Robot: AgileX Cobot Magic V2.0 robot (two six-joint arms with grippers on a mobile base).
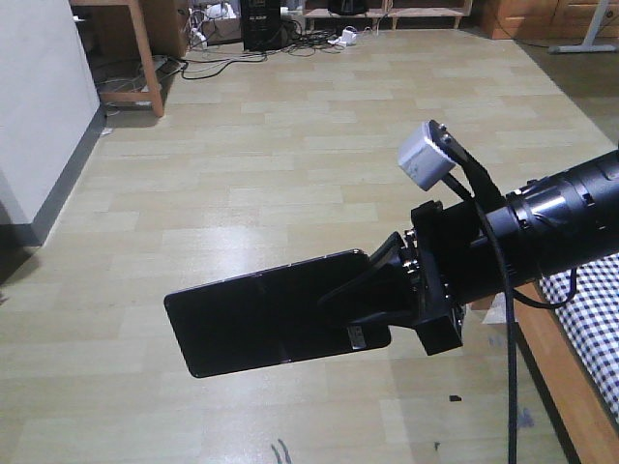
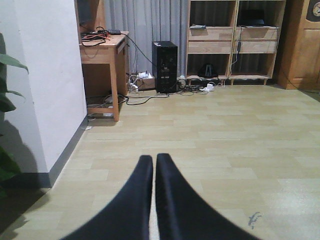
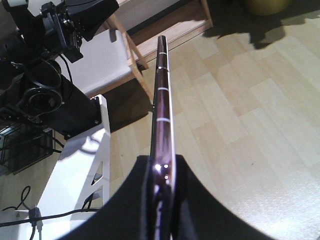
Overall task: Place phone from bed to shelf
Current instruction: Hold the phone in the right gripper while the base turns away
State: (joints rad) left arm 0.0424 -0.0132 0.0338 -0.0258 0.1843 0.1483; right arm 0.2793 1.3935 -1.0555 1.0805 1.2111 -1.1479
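Observation:
My right gripper [image 1: 372, 290] is shut on one end of the phone [image 1: 251, 319], a glossy black slab held flat and pointing left above the wooden floor. From the right wrist view the phone [image 3: 162, 100] shows edge-on, pinkish rim upward, pinched in that gripper [image 3: 162, 162]. The bed [image 1: 592, 324], with its check sheet and light wooden frame, lies behind the arm at lower right. The shelf [image 2: 232, 47] stands across the room against the far wall, also seen as a strip [image 1: 387, 12] at the top edge. My left gripper [image 2: 154, 160] is shut and holds nothing.
A white wall corner [image 2: 45, 75] juts out on the left. A wooden desk [image 2: 102, 47] stands behind it. A black computer tower [image 2: 165, 65] and floor cables [image 2: 150, 95] lie before the shelf. A brown cabinet [image 2: 300, 45] stands at right. The robot's white base [image 3: 75, 170] is close.

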